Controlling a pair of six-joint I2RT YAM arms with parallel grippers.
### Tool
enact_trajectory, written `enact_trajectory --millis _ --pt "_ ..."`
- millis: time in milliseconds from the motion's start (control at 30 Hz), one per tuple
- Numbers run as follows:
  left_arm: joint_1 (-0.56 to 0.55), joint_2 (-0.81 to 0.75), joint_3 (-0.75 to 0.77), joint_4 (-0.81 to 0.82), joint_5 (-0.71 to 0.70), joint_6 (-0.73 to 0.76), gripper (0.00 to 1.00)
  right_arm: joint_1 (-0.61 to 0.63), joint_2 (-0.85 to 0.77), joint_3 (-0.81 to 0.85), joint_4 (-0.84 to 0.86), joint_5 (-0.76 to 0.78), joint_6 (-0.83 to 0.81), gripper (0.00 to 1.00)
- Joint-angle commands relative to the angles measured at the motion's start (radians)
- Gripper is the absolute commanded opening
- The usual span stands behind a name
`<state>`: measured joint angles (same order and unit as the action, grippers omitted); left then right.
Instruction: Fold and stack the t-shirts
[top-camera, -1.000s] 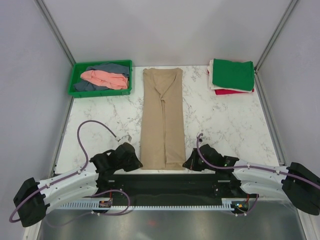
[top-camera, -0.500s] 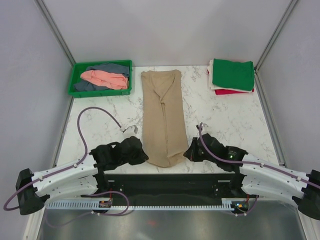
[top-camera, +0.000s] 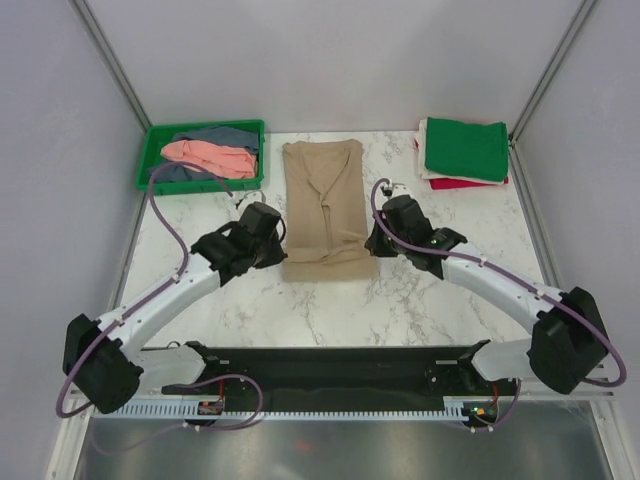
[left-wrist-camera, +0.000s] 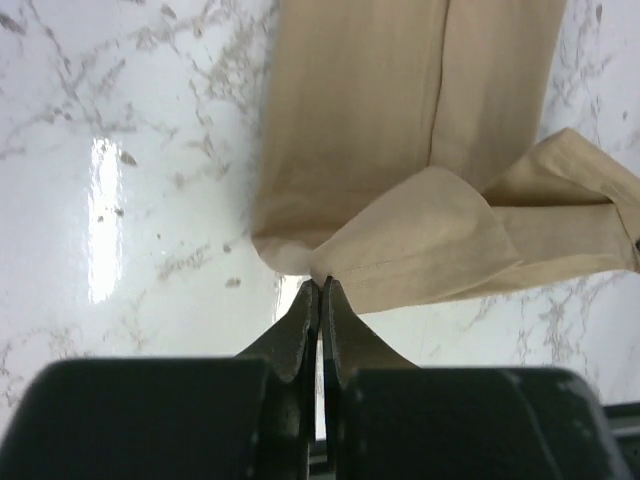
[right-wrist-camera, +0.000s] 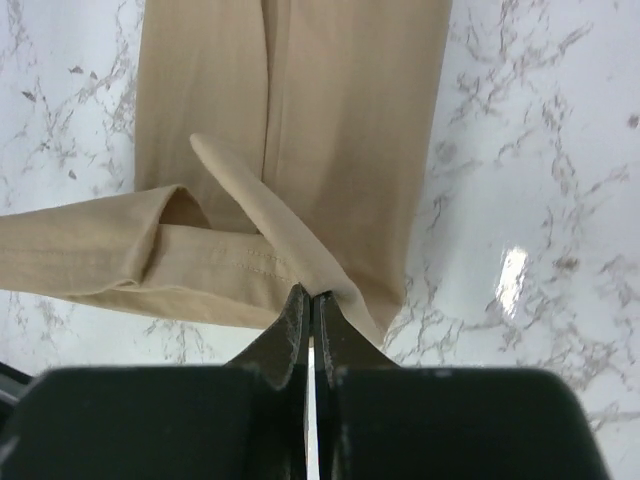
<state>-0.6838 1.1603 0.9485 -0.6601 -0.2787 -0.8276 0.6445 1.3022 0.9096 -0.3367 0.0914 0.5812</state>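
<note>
A tan t-shirt (top-camera: 322, 205) lies as a long narrow strip in the middle of the marble table, its near end lifted and doubled back over itself. My left gripper (top-camera: 281, 254) is shut on the tan shirt's near left corner (left-wrist-camera: 325, 268). On the other side my right gripper (top-camera: 373, 240) is shut on the near right corner (right-wrist-camera: 318, 283). The lifted hem hangs between the two grippers. A salmon pink t-shirt (top-camera: 208, 156) and a grey-blue t-shirt (top-camera: 222, 136) lie crumpled in the green tray (top-camera: 153, 146). A folded dark green t-shirt (top-camera: 465, 148) tops a red t-shirt (top-camera: 465, 184) at the back right.
The green tray stands at the back left corner. The folded stack sits by the right frame post (top-camera: 540, 75). Grey walls close in three sides. Bare marble (top-camera: 400, 310) shows between the shirt and the black base rail (top-camera: 330, 365).
Both grippers have carried the tan shirt's near end away from the table's front edge toward the back. The strip now looks about two-thirds as long, with its near part folded over.
</note>
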Motion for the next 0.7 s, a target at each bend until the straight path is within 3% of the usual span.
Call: enact_trajectory --millis 0,300,667 --pt "0.104 0.085 0.091 0.092 0.064 0.163 0.02 -0.049 0.077 0.098 0.057 -0.048 -0.099 0.00" --pt "0.243 0.341 0.220 0.178 0.177 0.252 0.02 -0.155 0.293 0.242 0.134 -0.174 -0.144 0.00" --pt "0.306 0.593 0.407 0.203 0.226 0.312 0.02 -0.224 0.477 0.342 0.211 -0.274 -0.129 0.00"
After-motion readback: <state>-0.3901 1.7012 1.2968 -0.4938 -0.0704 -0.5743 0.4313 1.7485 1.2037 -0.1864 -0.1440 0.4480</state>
